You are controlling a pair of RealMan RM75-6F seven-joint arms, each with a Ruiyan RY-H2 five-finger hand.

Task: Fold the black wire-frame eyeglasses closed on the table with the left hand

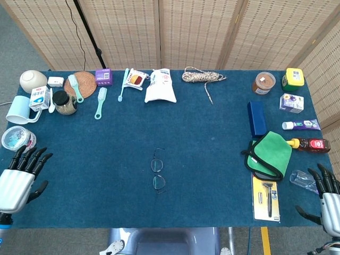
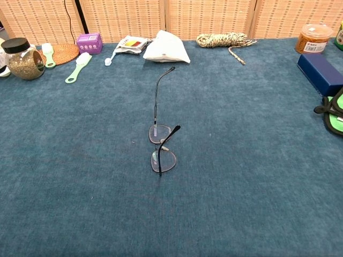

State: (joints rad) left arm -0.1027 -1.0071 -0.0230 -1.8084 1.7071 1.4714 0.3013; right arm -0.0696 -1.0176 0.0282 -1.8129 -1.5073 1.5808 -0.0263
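— Where are the eyeglasses [image 1: 158,171]?

— Mid-tabletop [image 1: 95,154], one temple stretched toward the far side, the other angled across the lenses.

— And my hands?

— I see the left hand [image 1: 18,176] at the near left edge, fingers [image 1: 33,158] spread, empty. The right hand [image 1: 328,203] at the near right corner is likewise spread and empty.

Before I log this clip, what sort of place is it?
Probably a staged robot-data lab: a blue cloth table ringed by woven folding screens, household items lined along its edges, eyeglasses alone mid-table.
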